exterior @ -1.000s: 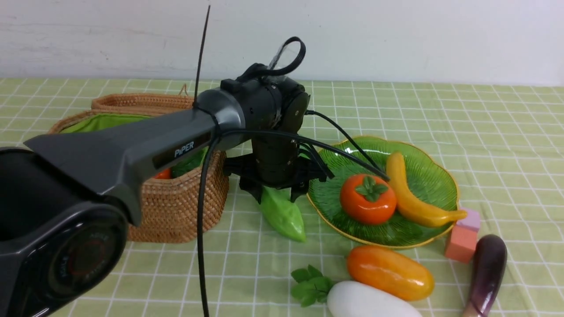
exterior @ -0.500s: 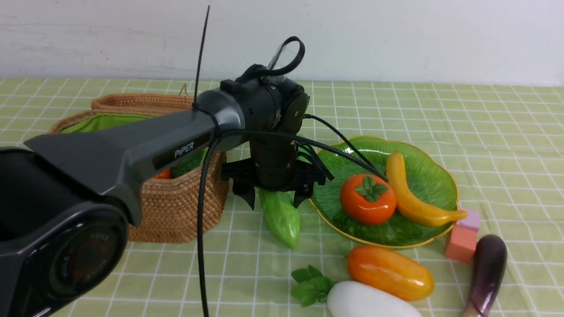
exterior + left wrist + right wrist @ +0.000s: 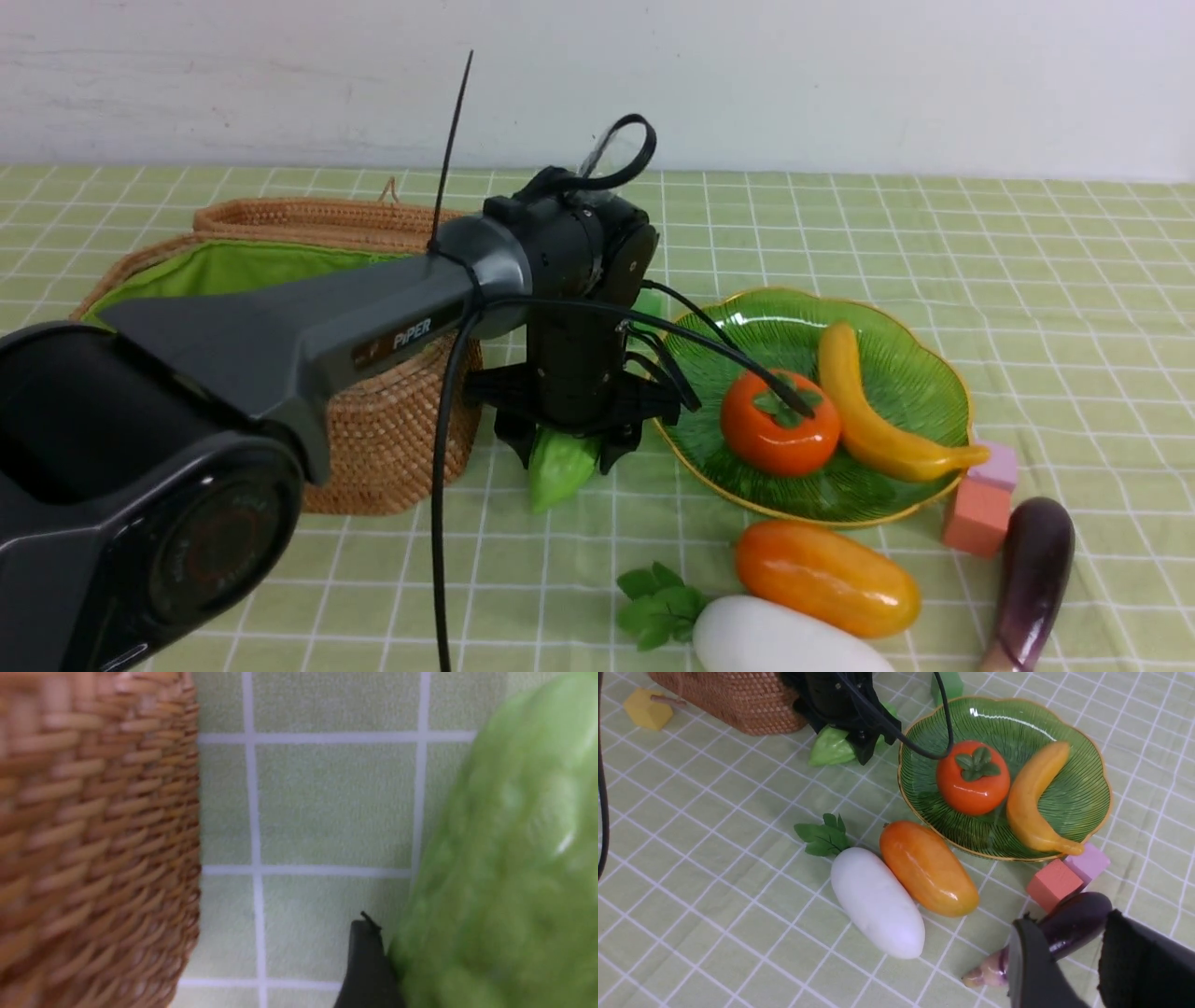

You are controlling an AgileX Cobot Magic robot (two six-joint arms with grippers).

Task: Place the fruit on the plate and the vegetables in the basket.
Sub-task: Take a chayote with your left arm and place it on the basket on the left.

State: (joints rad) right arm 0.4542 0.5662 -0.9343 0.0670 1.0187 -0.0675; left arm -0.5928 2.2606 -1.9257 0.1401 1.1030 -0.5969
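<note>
My left gripper [image 3: 563, 446] is shut on the light green ridged gourd [image 3: 558, 467], between the wicker basket [image 3: 392, 439] and the green glass plate [image 3: 901, 373]. The gourd lies on the cloth; in the left wrist view one black finger [image 3: 366, 966] presses against the gourd [image 3: 504, 858]. The persimmon [image 3: 780, 425] and banana [image 3: 864, 411] lie on the plate. Mango [image 3: 928, 868] and white radish [image 3: 875, 903] lie side by side on the cloth. My right gripper [image 3: 1069, 926] hovers open over the purple eggplant [image 3: 1073, 914], holding nothing.
A salmon cube [image 3: 976, 518] and a pink cube [image 3: 997, 464] sit against the plate's near right rim, beside the eggplant. A yellow cube [image 3: 647, 709] lies by the basket and a green cube [image 3: 945, 683] behind the plate. The left arm's cables drape over the plate.
The left jaws opened wide around the gourd, then closed on it. The gourd has turned on the cloth, its near tip now pointing to the front left, and the arm has shifted slightly.
</note>
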